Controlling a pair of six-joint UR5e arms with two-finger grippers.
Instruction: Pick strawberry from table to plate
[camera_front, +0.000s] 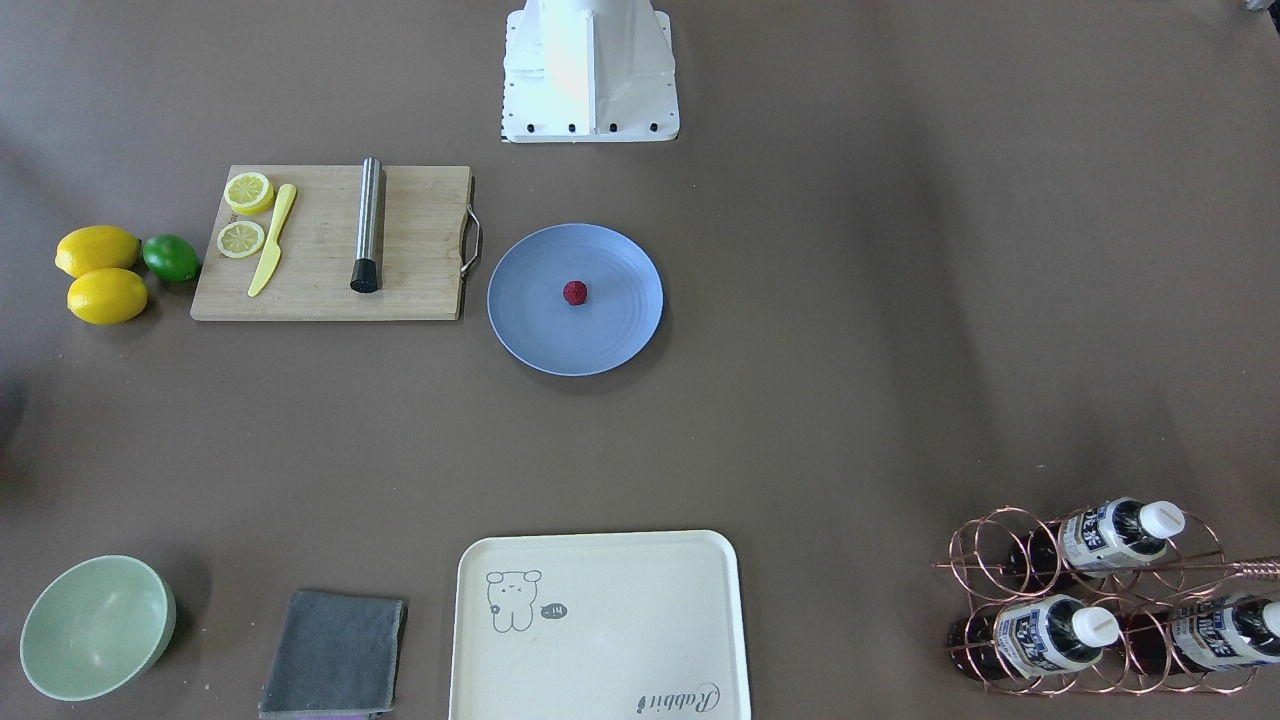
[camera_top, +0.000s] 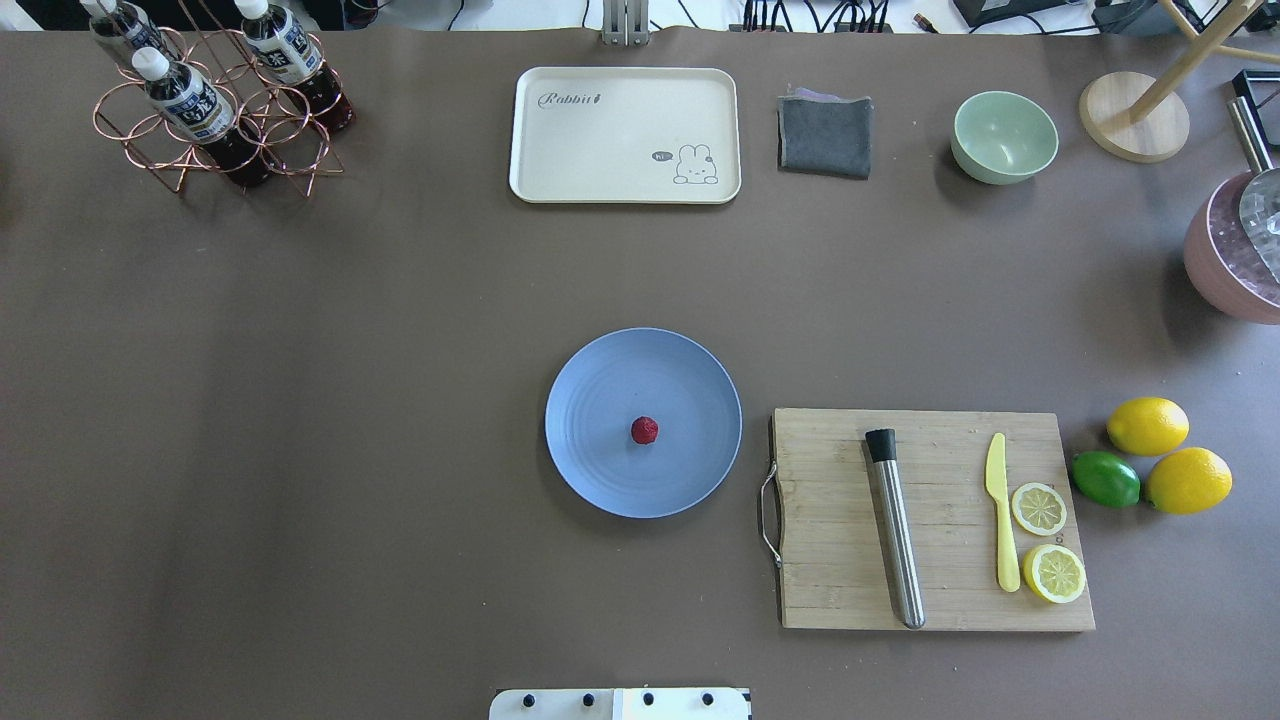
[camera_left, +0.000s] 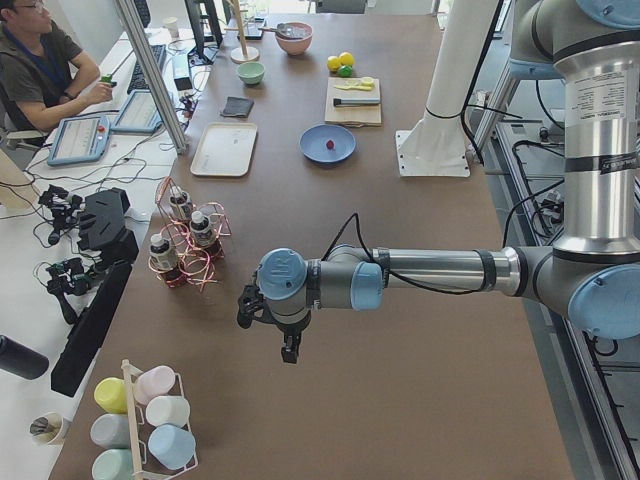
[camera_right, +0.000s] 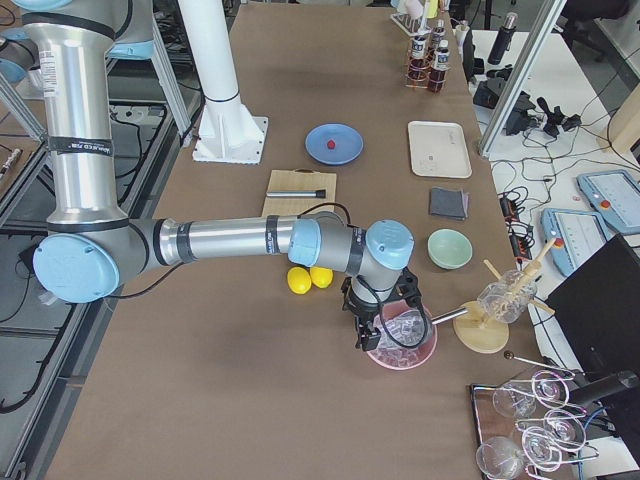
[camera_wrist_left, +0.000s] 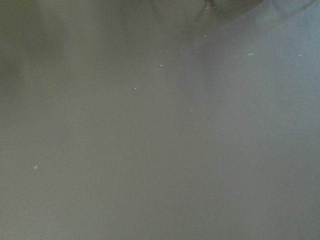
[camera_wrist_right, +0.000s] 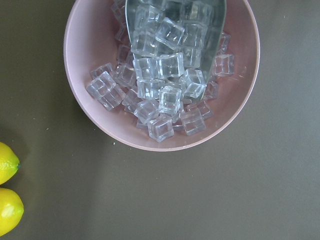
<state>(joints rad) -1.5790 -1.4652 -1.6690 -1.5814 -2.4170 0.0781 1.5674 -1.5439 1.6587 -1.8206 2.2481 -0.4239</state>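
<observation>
The small dark red strawberry (camera_front: 575, 292) (camera_top: 645, 430) (camera_left: 329, 146) (camera_right: 329, 144) lies near the middle of the pale blue plate (camera_front: 530, 330) (camera_top: 600, 480) (camera_left: 312, 150) (camera_right: 348, 150), which rests on the brown table (camera_front: 850, 350). Neither gripper is near it. My left gripper (camera_left: 290, 352) hangs over bare table at the left end, beyond the bottle rack. My right gripper (camera_right: 366, 340) hovers at the rim of a pink bowl at the right end. Both show only in the side views, so I cannot tell whether either is open or shut.
Beside the plate lies a wooden cutting board (camera_top: 830, 560) with a steel muddler, a yellow knife and lemon slices. Lemons (camera_top: 1147, 425) and a lime (camera_top: 1105, 478) sit past it. Cream tray (camera_top: 560, 170), grey cloth (camera_top: 825, 135), green bowl (camera_top: 1004, 137), bottle rack (camera_top: 215, 110), ice-filled pink bowl (camera_wrist_right: 95, 125). A person sits at the far side.
</observation>
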